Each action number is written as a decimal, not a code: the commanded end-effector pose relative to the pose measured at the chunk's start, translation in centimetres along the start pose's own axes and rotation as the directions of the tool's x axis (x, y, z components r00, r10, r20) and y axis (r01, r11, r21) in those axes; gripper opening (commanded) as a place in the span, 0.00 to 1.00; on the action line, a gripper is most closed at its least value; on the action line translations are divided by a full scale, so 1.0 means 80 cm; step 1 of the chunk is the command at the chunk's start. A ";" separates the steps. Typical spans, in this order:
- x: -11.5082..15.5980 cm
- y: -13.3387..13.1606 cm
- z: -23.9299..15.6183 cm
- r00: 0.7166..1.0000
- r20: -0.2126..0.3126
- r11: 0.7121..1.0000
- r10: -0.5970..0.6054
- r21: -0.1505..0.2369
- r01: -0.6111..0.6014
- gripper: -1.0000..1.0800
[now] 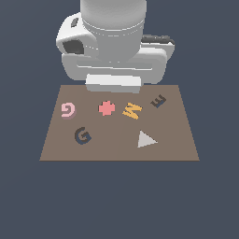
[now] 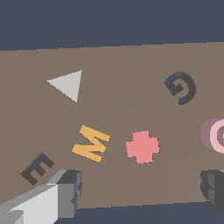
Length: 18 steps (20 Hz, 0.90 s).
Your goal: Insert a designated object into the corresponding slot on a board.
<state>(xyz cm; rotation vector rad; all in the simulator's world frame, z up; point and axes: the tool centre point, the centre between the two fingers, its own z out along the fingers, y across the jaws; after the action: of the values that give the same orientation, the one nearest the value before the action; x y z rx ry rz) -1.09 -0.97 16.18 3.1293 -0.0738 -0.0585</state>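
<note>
Sitting flat, pink G: the pale pink G piece (image 1: 68,110) lies on the board at about 10 o'clock from the board's middle in the exterior view, close to the edge on that view's left. Nothing is touching it. In the wrist view only part of it shows, cut off by the picture's border.
Slot: the dark G slot (image 1: 82,136) is just beside the pink G, at roughly 5 o'clock from it in the exterior view, apart and not overlapping.
Board: the brown board (image 1: 119,151) lies flat on the dark blue-grey floor (image 1: 119,200).
Red cross: the redder pink cross (image 1: 107,108) is near the pink G, at 3 o'clock from it.
Orange M: the M (image 1: 132,111) is just past the cross, further along at 3 o'clock, tilted.
Dark E: the E (image 1: 158,101) is toward the far corner on the exterior view's right, also tilted.
Grey triangle: the triangle (image 1: 146,139) is at about 5 o'clock from the M.
Gripper: the gripper (image 2: 142,188) has its fingers (image 2: 70,192) spread wide with nothing between them; it hangs above the far edge of the board, well apart from the pink G.
Arm: the white Panda arm (image 1: 114,42) bulks over the board's far side in the exterior view.
</note>
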 end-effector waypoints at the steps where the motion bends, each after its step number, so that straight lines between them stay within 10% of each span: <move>1: 0.000 0.000 0.000 1.000 0.000 1.000 0.000 0.000 0.000 0.96; 18: -0.008 0.080 0.053 0.997 -0.015 0.997 -0.080 0.001 0.080 0.96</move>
<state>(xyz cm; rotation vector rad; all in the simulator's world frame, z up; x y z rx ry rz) -1.99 -6.31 12.72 3.1329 0.0335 -0.0392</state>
